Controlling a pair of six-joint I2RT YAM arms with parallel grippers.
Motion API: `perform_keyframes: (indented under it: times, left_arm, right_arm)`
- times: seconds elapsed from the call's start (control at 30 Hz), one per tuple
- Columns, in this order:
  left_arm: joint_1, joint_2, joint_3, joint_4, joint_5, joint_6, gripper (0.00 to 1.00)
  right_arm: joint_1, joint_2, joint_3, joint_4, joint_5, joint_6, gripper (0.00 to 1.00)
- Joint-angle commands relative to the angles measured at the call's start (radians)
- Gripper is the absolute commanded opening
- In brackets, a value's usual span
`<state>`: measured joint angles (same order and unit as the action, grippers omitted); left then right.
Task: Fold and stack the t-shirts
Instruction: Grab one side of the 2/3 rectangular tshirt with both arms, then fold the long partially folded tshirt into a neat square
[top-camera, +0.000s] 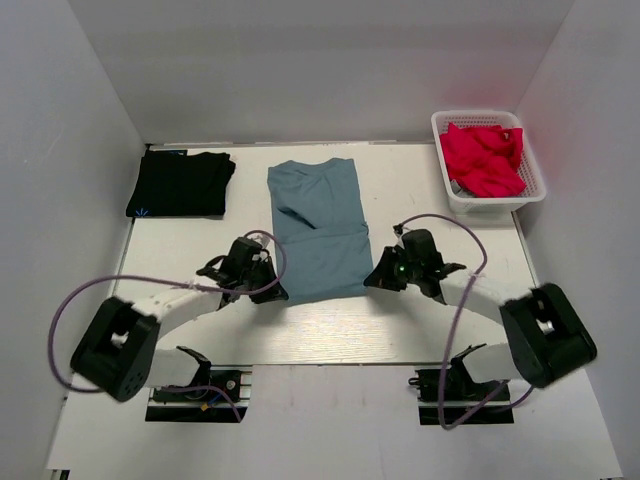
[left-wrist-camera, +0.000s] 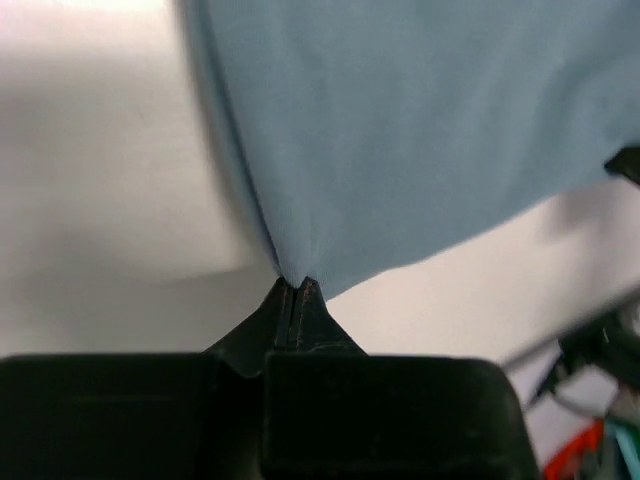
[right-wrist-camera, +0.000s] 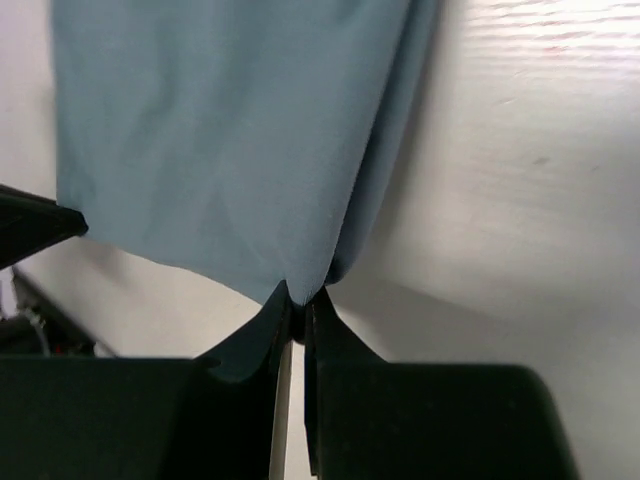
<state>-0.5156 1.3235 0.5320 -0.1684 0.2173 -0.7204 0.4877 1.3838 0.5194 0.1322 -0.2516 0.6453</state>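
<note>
left and right jaws tight on near corners of a soft, smooth blue-grey t-shirt (top-camera: 318, 225)

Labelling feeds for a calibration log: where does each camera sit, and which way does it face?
Top external: above and behind the arm bases, looking down at the table, blue-grey t-shirt, black t-shirt and basket; both arms show.
Left wrist: on the left arm's wrist, looking along the left claw, shut on the blue-grey t-shirt's near left corner; the right claw's tip shows too, at the right edge.
Right wrist: mirrored, the right claw shut on the near right corner.
Shared: all three see the blue-grey t-shirt.
</note>
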Motion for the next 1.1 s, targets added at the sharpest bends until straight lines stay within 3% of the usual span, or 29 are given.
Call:
perform_keyframes:
  times: [0.0,0.03,0.17,0.2,0.3,0.47,0.83,1.07]
  left_arm:
    - [-0.009,-0.173,-0.004,-0.185,0.152,0.058,0.00]
    - [-0.009,-0.205,-0.004,-0.209,0.200,0.070,0.00]
    - [-0.009,-0.346,0.049,-0.328,0.316,0.079,0.00]
    - [-0.009,-0.392,0.075,-0.345,0.344,0.079,0.00]
    - [-0.009,-0.443,0.132,-0.407,0.415,0.079,0.00]
    - [-0.009,-0.509,0.192,-0.497,0.448,0.061,0.00]
    - [0.009,-0.489,0.284,-0.473,0.401,0.090,0.00]
    - [0.009,-0.458,0.324,-0.413,0.236,0.090,0.00]
  right_arm:
    - [0.018,-0.143,0.001,-0.189,-0.084,-0.050,0.00]
    - [0.017,-0.248,0.017,-0.303,-0.100,-0.083,0.00]
    - [0.017,-0.419,0.097,-0.509,-0.143,-0.148,0.00]
    - [0.018,-0.431,0.114,-0.620,-0.167,-0.156,0.00]
    - [0.018,-0.492,0.192,-0.745,-0.190,-0.165,0.00]
    - [0.014,-0.535,0.310,-0.876,-0.190,-0.176,0.00]
    - [0.006,-0.477,0.425,-0.862,-0.114,-0.180,0.00]
    - [-0.009,-0.336,0.522,-0.803,-0.084,-0.210,0.00]
